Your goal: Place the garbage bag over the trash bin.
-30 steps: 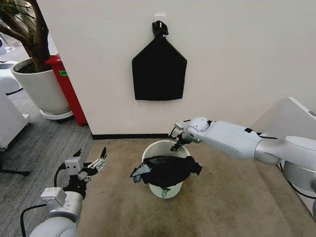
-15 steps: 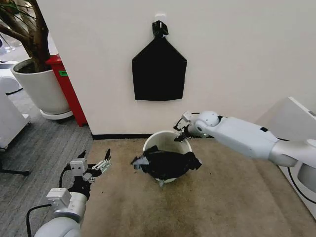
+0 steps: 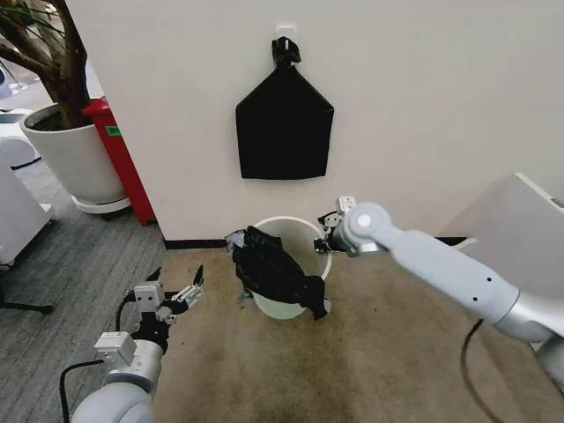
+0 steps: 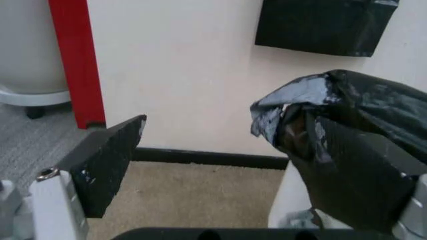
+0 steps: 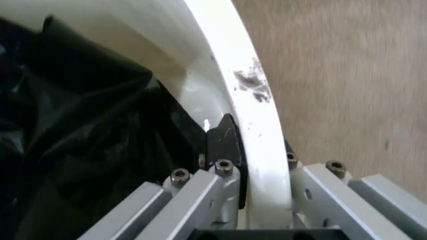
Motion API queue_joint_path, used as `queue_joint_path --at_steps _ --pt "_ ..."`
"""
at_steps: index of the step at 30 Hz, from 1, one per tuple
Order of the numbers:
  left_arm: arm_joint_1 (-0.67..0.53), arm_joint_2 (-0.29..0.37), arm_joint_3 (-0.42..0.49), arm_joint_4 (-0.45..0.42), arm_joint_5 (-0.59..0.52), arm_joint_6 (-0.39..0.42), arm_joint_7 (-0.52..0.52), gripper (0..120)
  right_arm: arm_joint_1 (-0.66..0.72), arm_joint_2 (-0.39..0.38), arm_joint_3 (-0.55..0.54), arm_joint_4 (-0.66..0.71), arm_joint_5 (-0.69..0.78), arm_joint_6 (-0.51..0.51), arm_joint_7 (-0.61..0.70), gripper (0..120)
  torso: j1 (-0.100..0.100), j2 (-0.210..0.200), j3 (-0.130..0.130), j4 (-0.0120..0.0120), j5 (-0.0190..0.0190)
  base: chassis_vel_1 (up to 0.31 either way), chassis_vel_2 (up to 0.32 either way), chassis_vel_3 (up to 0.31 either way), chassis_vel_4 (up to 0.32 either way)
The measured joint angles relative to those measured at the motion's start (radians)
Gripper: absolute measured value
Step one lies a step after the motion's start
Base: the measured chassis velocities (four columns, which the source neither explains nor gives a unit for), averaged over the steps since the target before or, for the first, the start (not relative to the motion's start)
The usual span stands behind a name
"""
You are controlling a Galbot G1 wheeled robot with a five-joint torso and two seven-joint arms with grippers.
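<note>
A cream wall [image 3: 423, 106] rises over tan carpet [image 3: 388, 352], with a flat house-shaped black bag [image 3: 284, 126] hanging from a hook and a large white plant pot [image 3: 75, 159] beside a red cabinet [image 3: 119, 159] off to my left. At the foot of the wall the trash bin [image 3: 304, 242] sits tipped toward me, the garbage bag [image 3: 271, 269] bunched across its mouth and spilling over the near-left rim, far from covering it.

My right end effector [image 5: 257, 170] is clamped on the bin's right rim, one finger inside the wall and one outside, as the right wrist view shows. My left end effector [image 3: 172, 295] hovers high over the carpet to the bin's left, spread wide and holding nothing; in the left wrist view the crumpled bag edge [image 4: 293, 107] lies just ahead of it.

To do this step well, I judge the right grip should hold the bin steady while the left pinches only the loose plastic hem, not the rim, and draws it outward without tearing the thin film or toppling the bucket.
</note>
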Motion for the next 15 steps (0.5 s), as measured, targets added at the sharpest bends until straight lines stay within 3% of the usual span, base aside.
queue_joint_path --at_steps 5,15 --pt "-0.004 0.004 0.002 0.007 -0.003 -0.002 -0.001 100 -0.165 0.031 0.129 0.121 0.038 0.186 0.223 0 0.000 0.000 0.000 -0.0004 -0.0002 0.000 0.000 0.000 0.000" --pt "-0.021 0.027 0.016 0.019 -0.010 -0.003 -0.005 100 -0.318 0.080 0.270 0.169 -0.018 0.373 0.325 0 0.000 0.000 0.000 -0.0004 0.0000 0.000 0.000 0.000 0.000"
